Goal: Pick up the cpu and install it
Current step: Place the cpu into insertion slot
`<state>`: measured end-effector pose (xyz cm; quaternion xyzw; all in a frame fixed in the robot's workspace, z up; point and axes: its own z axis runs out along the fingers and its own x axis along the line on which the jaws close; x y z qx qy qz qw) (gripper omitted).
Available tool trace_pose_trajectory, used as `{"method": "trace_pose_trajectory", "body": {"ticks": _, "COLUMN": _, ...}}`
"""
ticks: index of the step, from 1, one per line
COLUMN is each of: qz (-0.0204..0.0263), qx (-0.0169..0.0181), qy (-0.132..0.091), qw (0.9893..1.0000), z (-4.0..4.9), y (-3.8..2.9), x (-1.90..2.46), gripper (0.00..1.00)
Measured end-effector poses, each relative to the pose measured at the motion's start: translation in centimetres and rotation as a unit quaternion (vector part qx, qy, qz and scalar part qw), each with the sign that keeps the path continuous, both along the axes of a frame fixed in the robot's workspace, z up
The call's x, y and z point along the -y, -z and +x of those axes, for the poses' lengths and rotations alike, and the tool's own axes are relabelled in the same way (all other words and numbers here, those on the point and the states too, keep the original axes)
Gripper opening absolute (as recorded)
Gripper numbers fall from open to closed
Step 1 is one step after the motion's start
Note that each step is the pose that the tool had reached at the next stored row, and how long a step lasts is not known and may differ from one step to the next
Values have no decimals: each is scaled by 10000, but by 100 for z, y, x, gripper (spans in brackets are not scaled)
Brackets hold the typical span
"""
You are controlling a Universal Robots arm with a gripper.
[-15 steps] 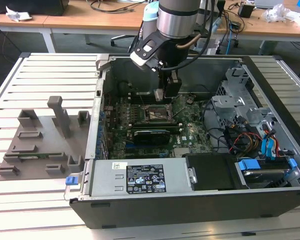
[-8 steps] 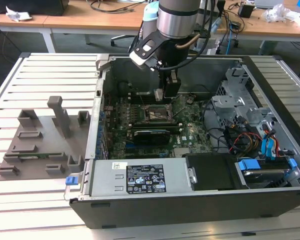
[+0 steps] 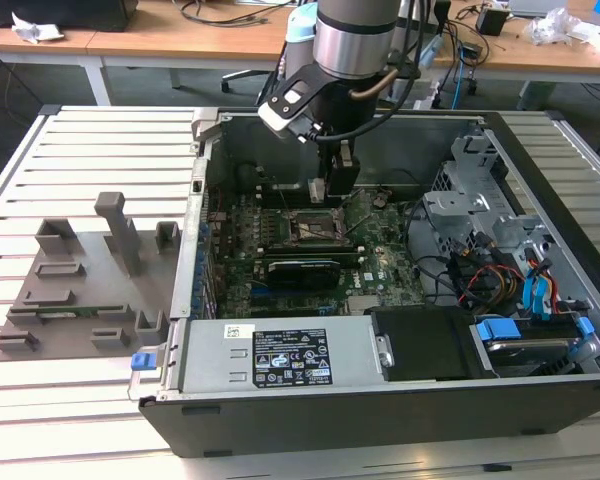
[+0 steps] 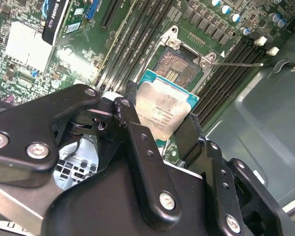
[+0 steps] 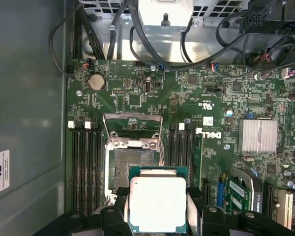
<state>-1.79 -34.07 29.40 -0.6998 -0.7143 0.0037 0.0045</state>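
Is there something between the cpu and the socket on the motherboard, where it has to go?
Nothing visible does. The gripper holds the cpu by its edges over the motherboard, next to the socket. The socket's metal frame is swung open, and the socket lies bare, with no cable or cover across it.

A big table (image 3: 90, 150) with a pale top made of long flat strips sits at the front of the room. Behind it stand long wooden desks (image 3: 160, 45) with white legs (image 3: 99, 82). Black cables (image 3: 220, 12) lie on the desks, and some scrunched white paper (image 3: 30, 28) too. The floor (image 3: 150, 88) under the desks is dark grey. The light is bright and even.
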Motion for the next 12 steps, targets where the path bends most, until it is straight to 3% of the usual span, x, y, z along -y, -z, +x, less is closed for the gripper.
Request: {"method": "trace_pose_trajectory", "body": {"ticks": 12, "qz": 1, "qx": 1, "qy": 1, "qw": 10000, "z": 0, "y": 33, "x": -13, "gripper": 55}}
